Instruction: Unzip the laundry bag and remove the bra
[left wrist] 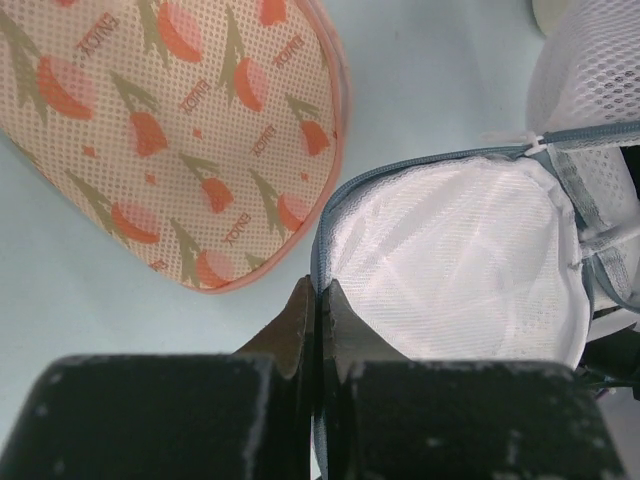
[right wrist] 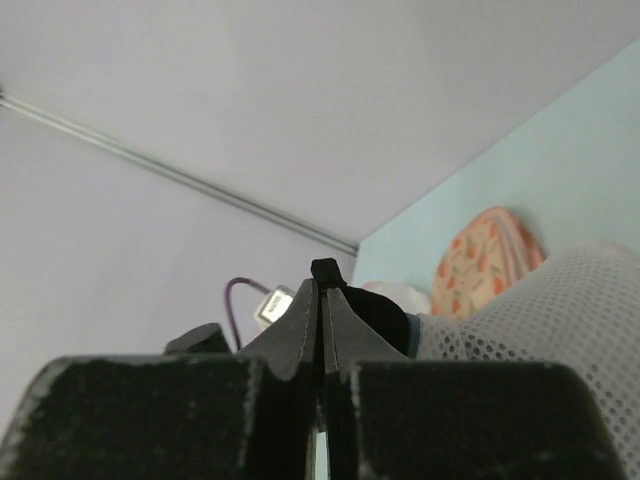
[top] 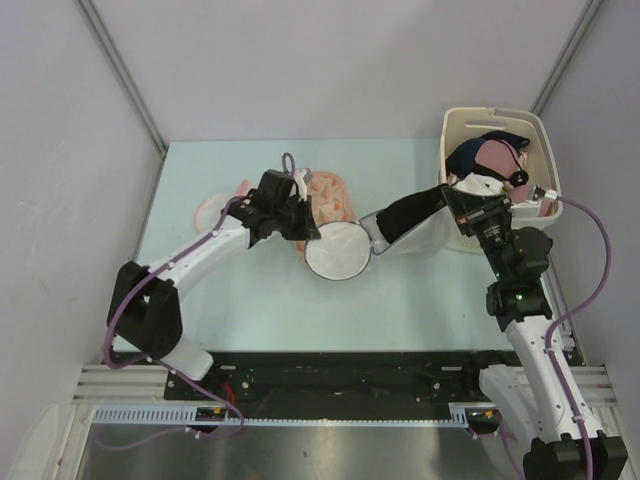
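Both claws are clamped: left gripper [left wrist: 318, 300] on the grey rim of the round white mesh laundry bag [left wrist: 450, 260], right gripper [right wrist: 322, 285] on the black bra [top: 410, 212]. Bag lies unzipped; bra seemingly half out.

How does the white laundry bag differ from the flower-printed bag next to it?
The white laundry bag is plain mesh with a grey zipper edge; the flower-printed bag is peach with orange flowers. The white laundry bag lies unzipped and spread open; the flower-printed bag looks closed. The left gripper pinches the white laundry bag's rim; the flower-printed bag is not held. Both are rounded mesh bags.
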Robot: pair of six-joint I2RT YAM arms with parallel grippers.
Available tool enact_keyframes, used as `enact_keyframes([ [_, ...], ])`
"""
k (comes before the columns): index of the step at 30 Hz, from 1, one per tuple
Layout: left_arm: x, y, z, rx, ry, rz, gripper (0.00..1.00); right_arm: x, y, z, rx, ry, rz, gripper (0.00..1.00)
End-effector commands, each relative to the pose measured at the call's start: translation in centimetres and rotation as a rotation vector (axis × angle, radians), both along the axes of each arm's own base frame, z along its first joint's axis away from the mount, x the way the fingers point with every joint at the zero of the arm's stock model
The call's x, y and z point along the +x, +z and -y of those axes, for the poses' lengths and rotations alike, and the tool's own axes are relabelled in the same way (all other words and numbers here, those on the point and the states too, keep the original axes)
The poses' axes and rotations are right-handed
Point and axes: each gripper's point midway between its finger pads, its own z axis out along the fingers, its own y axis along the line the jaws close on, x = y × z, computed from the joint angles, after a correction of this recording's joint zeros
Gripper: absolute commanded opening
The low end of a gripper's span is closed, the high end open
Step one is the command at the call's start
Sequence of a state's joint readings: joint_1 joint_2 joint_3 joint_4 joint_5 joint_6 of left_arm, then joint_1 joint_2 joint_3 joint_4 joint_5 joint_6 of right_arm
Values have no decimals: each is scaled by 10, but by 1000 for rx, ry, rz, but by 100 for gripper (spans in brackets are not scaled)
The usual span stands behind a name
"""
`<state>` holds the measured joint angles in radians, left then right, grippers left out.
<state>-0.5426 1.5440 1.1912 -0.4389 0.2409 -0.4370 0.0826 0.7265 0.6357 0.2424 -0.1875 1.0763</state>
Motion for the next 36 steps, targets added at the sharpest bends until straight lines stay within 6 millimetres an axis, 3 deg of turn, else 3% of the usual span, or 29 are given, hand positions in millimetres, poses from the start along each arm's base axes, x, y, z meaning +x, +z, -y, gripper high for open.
enact_keyframes([
  [1,-1,-7,-1,2,-5,-13,0,-16,42,-15,90,102,142,0],
  [5,-14,-23,16,-76,-40,-92,0,-19,53,-34,120,167,186,0],
  [7,-21,-19,32,-85,-69,-79,0,-24,60,-57,134,227,215,0],
  [10,-31,-13,54,-83,-121,-78,0,-20,55,-98,107,297,192,0],
  [13,-37,0,68,-128,-153,-78,1,-12,42,-132,69,346,158,0],
  [14,-40,5,71,-145,-164,-80,0,-3,28,-142,50,352,120,0],
  [17,-42,27,73,-174,-177,-44,0,9,7,-152,16,356,72,0],
  [20,-47,50,71,-213,-192,-4,0,21,1,-139,12,333,45,0],
  [23,-51,55,66,-217,-194,20,0,24,20,-126,29,337,75,0],
  [26,-51,35,61,-169,-181,0,0,8,62,-117,40,339,164,0],
  [30,-55,-5,58,-112,-177,-78,0,-34,120,-99,89,342,330,0],
  [33,-62,-25,60,-83,-188,-122,0,-49,136,-81,95,301,381,0],
  [36,-69,-29,67,-73,-212,-132,0,-41,130,-64,82,239,350,0],
])
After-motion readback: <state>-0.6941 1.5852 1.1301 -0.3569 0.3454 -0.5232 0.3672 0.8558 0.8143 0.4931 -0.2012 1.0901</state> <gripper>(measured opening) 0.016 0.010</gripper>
